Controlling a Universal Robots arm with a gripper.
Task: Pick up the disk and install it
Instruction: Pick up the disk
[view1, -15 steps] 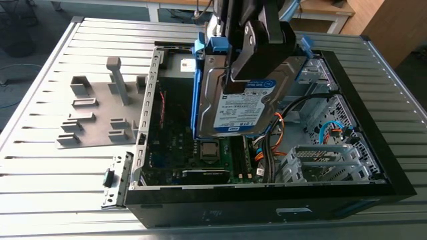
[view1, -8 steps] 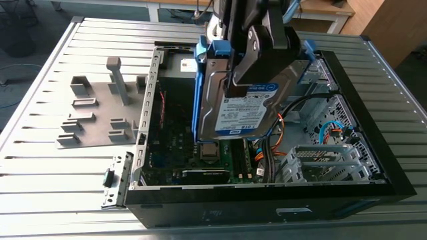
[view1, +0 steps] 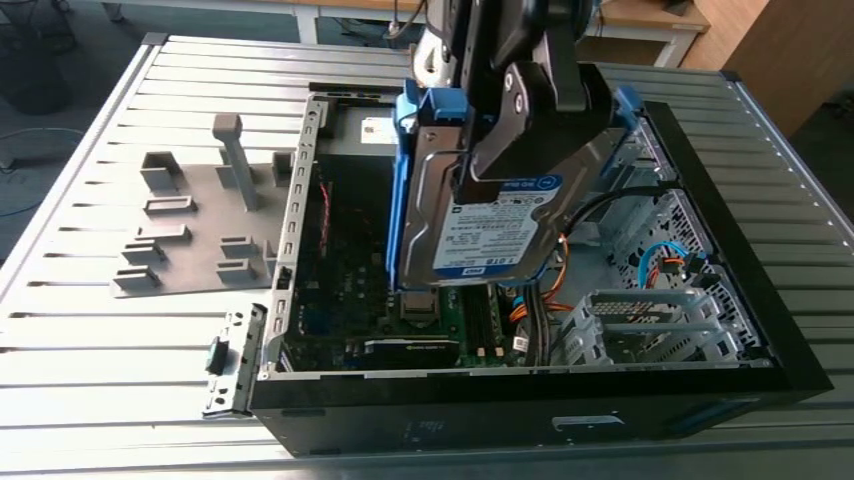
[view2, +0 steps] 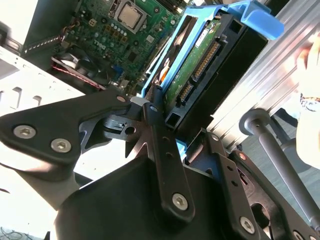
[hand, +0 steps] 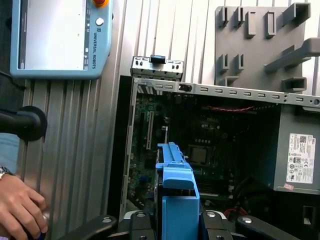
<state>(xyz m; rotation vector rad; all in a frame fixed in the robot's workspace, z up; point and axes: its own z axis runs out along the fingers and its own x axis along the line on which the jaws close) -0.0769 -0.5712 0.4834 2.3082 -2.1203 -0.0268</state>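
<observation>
The disk (view1: 497, 222) is a silver-grey hard drive with a blue-and-white label, framed by a blue plastic bracket. It hangs upright and slightly tilted above the open black computer case (view1: 747, 300). My gripper (view1: 514, 150) is shut on it, one black finger pressed over the label side. In the second wrist view the disk (view2: 200, 55) shows its green circuit board and connectors beyond the gripper (view2: 175, 122). In the first wrist view the blue bracket of the disk (hand: 176, 175) sticks out between the fingers (hand: 141, 220), over the motherboard (hand: 200, 135).
Inside the case sit a silver drive cage (view1: 641, 320), orange and blue cables and a grey power supply (hand: 295, 150). A grey fixture plate (view1: 187, 230) lies on the slatted metal table (view1: 107, 340). A teach pendant (hand: 60, 35) and a person's hand (hand: 17, 205) are beside the case.
</observation>
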